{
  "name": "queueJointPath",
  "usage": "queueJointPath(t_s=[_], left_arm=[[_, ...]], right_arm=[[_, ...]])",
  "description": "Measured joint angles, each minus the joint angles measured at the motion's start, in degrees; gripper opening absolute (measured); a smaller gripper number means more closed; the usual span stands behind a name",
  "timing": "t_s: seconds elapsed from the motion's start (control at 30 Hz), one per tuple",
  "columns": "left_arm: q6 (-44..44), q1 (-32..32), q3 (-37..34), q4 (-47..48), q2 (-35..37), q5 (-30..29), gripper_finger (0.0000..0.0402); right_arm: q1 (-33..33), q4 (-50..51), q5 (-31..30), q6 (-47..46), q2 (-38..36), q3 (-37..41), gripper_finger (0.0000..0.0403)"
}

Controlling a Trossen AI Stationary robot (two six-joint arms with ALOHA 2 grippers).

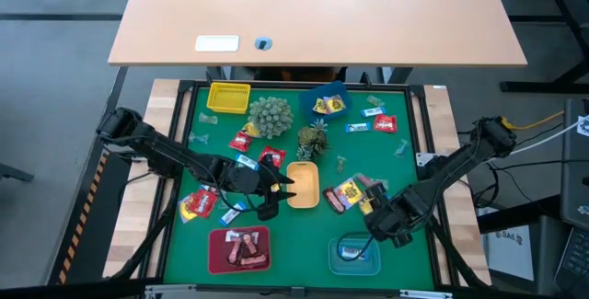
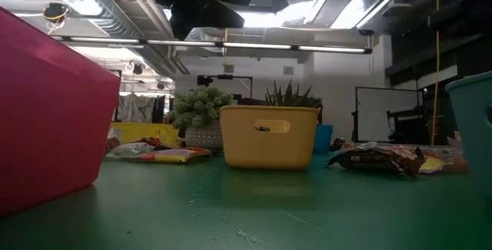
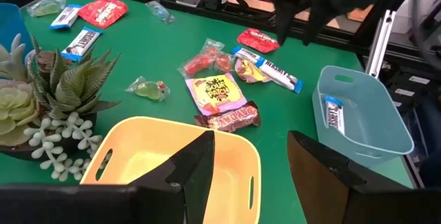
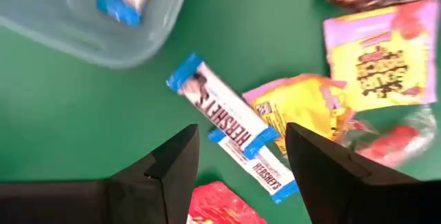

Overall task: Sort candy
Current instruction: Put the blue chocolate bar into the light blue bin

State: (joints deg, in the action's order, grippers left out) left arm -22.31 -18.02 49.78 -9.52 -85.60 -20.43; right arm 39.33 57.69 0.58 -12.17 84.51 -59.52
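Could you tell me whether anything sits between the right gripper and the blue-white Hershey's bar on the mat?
Nothing visible does. The right gripper is open just above the Hershey's bar, which lies partly on another Hershey's bar. A yellow candy packet lies right beside it, and the pale blue tray is close by.

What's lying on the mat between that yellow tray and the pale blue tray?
Between the yellow tray and the pale blue tray, the left wrist view shows a brown candy bar and a yellow-pink packet.

Bare green mat (image 1: 304, 244) lies open between the red tray (image 1: 239, 248) and pale blue tray (image 1: 355, 254) (at six o'clock); the yellow tray (image 1: 303, 185) and spiky plants (image 1: 270, 115) block the centre.
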Motion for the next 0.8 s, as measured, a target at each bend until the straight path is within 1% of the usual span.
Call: queueJointPath(t_s=[0.1, 0.4, 0.8], left_arm=[[0.00, 0.00, 0.00, 0.02, 0.00, 0.02, 0.0169], [0.00, 0.00, 0.00, 0.00, 0.00, -0.04, 0.0169], [0.00, 0.00, 0.00, 0.00, 0.00, -0.10, 0.0169]], right_arm=[[0.00, -3.04, 1.83, 2.76, 0.02, 3.14, 0.0214], [0.00, -12.30, 1.96, 14.82, 0.03, 9.28, 0.0214], [0.02, -22.75, 1.95, 18.01, 0.02, 17.03, 0.0214]])
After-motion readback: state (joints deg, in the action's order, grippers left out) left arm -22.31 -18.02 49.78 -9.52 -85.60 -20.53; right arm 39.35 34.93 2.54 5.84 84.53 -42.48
